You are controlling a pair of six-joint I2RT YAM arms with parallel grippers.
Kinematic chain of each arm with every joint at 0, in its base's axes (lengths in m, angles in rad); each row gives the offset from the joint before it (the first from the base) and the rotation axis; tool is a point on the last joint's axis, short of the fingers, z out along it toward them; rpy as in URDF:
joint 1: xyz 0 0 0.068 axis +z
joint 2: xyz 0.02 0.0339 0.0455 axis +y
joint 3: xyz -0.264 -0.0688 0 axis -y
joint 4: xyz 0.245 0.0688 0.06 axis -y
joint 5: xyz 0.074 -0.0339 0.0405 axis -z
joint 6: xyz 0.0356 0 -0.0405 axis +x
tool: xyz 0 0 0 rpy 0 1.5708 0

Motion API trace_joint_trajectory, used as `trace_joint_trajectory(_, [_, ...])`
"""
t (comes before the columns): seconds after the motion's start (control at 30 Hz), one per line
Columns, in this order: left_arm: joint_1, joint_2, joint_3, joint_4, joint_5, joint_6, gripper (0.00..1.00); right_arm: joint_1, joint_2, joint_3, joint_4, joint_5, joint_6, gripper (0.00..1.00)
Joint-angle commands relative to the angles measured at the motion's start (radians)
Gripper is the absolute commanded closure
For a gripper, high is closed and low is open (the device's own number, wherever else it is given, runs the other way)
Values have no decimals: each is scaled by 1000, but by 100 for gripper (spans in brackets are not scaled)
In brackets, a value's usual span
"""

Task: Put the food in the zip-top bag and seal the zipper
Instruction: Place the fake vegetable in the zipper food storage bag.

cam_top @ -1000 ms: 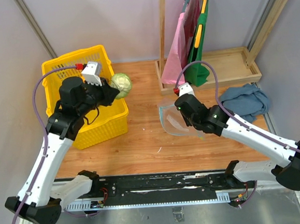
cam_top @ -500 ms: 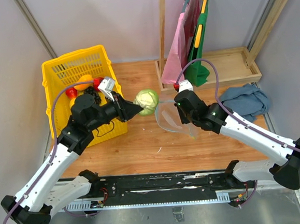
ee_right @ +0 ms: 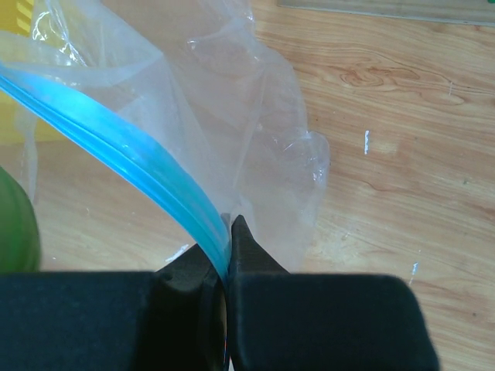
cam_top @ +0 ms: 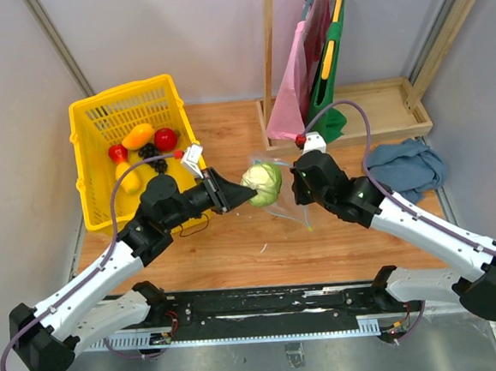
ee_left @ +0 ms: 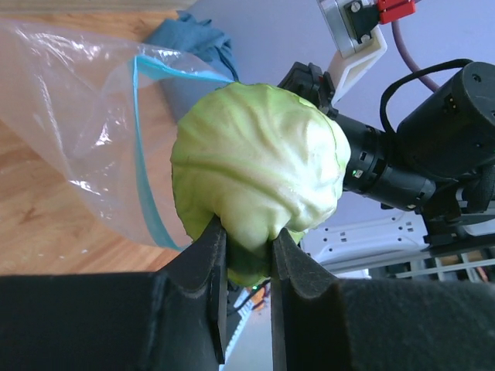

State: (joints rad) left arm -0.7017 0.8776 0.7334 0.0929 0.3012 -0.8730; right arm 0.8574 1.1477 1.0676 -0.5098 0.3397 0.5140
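L jaws nearly shut, pinching the cabbage (ee_left: 259, 166) at its lower edge, one pad on each side. Cabbage is up in the air over the surface (cam_top: 236, 247), approx mid-scene, just beside the R arm's wrist.

R jaws closed tight on the bag (ee_right: 232, 100) right at the zipper (ee_right: 131, 166): blue strip runs in btwn the two fingers, w/ clear plastic bunched there too. Bag hangs from that grip, crumpled, lower part sagging toward the wood; can't tell if it rests on it.

In L wrist view the mouth is open, zipper making a curved loop just left of & behind the cabbage; can't tell if they touch. Cabbage is at the mouth, outside the bag as far as shows.

Other food sits in the yellow basket (cam_top: 109, 117) at far L, well apart from the bag: mango (cam_top: 137, 136), red ones (cam_top: 165, 139), grapes (cam_top: 148, 150) btwn the reds, yellow piece (cam_top: 128, 178) nearest the L arm.

Blue cloth (cam_top: 406, 169) lies on the surface to the R. Wooden tray (cam_top: 379, 106) at back R, w/ pink & green hangings (cam_top: 303, 69) above its L end.
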Motion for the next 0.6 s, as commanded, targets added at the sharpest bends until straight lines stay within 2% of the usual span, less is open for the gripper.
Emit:
trace_joint_trajectory(0.0, [-63,21,-1,141,-62,-95,100,-14,-42,-31,70,-12,54,99])
trace_joint_trajectory(0.23, [-124,86,5,88,-187,-89,100,-15,-76,-69,133,-61,68,99])
trace_joint_trajectory(0.57, [-160,162,119,-126,-380,43,100,-15,-116,-114,199,-109,58,99])
